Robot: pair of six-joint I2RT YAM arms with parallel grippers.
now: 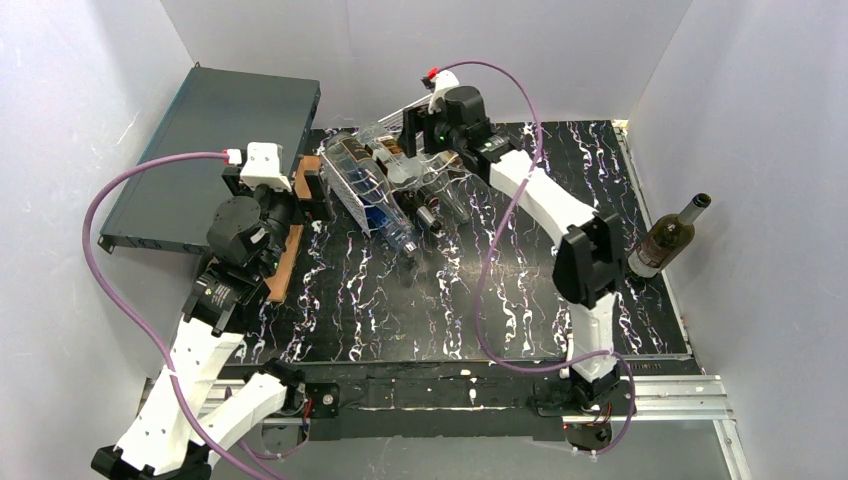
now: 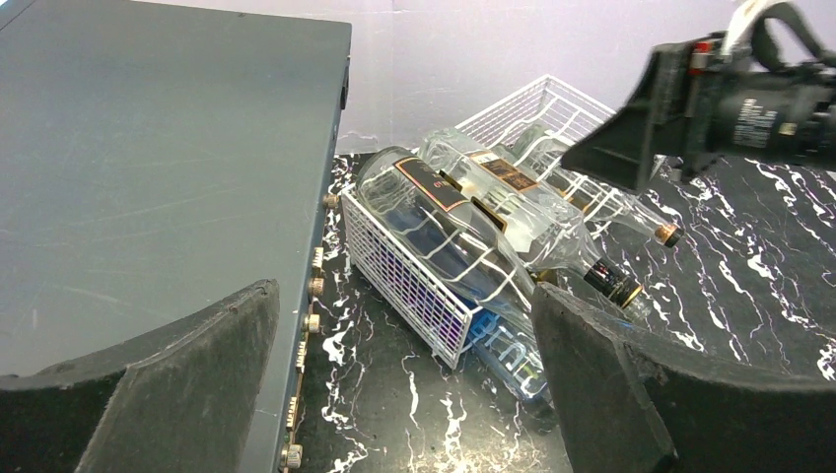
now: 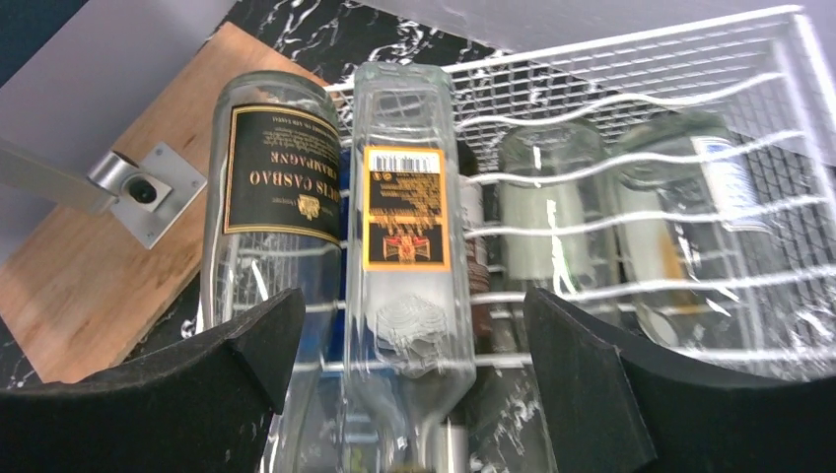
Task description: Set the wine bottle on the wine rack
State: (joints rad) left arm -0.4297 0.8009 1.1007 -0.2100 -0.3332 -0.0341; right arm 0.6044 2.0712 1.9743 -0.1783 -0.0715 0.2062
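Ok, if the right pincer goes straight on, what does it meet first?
Most likely the square clear bottle with the orange label, lying on the wine rack right ahead.

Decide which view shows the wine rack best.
Left wrist: the rack shows its front corner, side grid and bottles. Right wrist sees wavy wires and bottles close up; top view shows it small, partly behind the right arm.

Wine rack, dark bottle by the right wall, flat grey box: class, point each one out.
wine rack [image 2: 404,274]: left wrist view, its near end grid.
dark bottle [image 1: 662,243]: top view, its body.
grey box [image 1: 222,140]: top view, its top face.
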